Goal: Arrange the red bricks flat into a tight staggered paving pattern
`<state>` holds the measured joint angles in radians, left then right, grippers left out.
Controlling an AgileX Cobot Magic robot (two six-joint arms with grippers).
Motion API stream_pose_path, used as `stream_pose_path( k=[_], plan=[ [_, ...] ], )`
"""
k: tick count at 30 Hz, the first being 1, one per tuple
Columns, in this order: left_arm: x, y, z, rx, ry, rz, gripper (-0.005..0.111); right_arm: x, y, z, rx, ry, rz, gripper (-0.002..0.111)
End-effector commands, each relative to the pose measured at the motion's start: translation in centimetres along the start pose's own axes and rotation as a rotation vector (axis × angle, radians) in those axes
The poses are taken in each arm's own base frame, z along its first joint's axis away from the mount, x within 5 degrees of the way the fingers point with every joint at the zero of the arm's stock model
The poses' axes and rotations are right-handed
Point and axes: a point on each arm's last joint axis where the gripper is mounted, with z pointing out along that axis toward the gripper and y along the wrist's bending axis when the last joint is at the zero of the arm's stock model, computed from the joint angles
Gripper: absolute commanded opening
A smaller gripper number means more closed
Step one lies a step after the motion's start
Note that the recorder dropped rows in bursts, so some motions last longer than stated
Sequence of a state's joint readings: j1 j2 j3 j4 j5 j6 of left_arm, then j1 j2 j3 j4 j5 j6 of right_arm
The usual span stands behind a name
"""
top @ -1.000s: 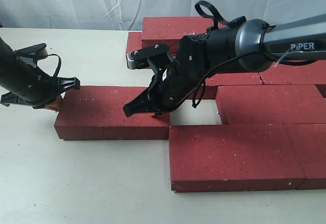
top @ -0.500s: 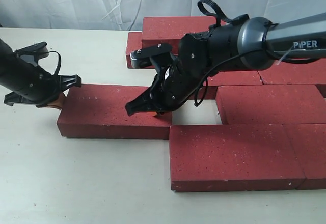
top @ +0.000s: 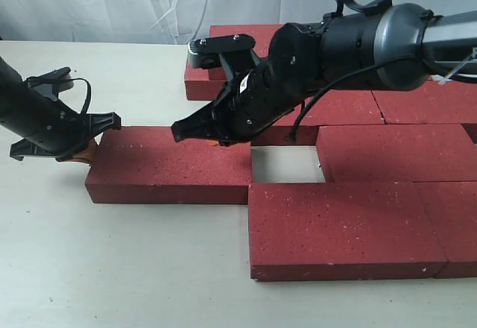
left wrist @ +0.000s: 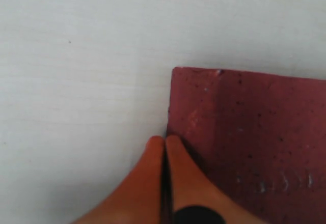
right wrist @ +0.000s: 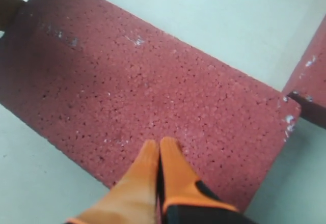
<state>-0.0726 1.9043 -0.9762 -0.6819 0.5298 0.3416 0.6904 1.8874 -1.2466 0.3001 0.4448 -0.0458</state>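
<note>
Pale cream table (top: 112,268) fills the foreground, with a creased white sheet (top: 112,4) hanging behind it; the red bricks (top: 343,227) lie flat on the table, except one at the back stacked on top of others, most of them packed edge to edge in staggered rows on the right half of the exterior view, running from the front edge back toward the sheet. One loose brick (top: 168,165) lies flat at the left of the group, its long side running left to right and its right front corner meeting the front-row brick; a bare rectangular gap (top: 285,164) of table separates its right end from the middle-row brick beyond.

At the loose brick's left short end sits the left gripper (top: 88,149), low over the table; in the left wrist view its orange fingertips (left wrist: 153,155) are pressed together with nothing between them, their tips right against the edge of that end.

From the right, the right gripper (top: 216,140) reaches across the middle and hangs over the top face of the loose brick, toward its right part; its orange pads (right wrist: 175,165) are likewise pressed together and pinch nothing; they do not touch the brick's surface.
</note>
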Motion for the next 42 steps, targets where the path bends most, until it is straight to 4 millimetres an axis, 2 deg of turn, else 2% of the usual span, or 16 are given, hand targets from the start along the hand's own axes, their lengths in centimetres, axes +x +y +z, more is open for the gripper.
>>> stream_pose_path(
  k=[1, 7, 12, 16, 23, 42],
  plan=[
    [2.2, -0.7, 1.1, 0.038, 0.186, 0.005, 0.000, 0.5, -1.0, -0.4, 0.102, 0.055, 0.005, -0.001],
    [2.2, -0.8, 1.1, 0.039, 0.186, 0.002, 0.000, 1.6, -1.6, -0.6, 0.168, 0.179, 0.015, -0.001],
    [2.2, -0.8, 1.1, 0.044, 0.184, -0.006, 0.000, 2.9, 0.2, -0.7, 0.011, 0.314, -0.026, -0.001],
    [2.2, -0.8, 1.1, 0.047, 0.183, -0.011, 0.000, 3.5, 0.5, -0.8, -0.032, 0.384, -0.047, -0.001],
    [2.1, -0.9, 1.1, 0.053, 0.181, -0.021, 0.000, 3.9, 0.0, 1.7, -0.014, 0.368, -0.032, -0.001],
    [2.4, -0.9, 1.1, 0.058, 0.207, -0.014, 0.000, 3.3, -0.6, 1.8, 0.045, 0.302, -0.070, -0.001]
  ],
)
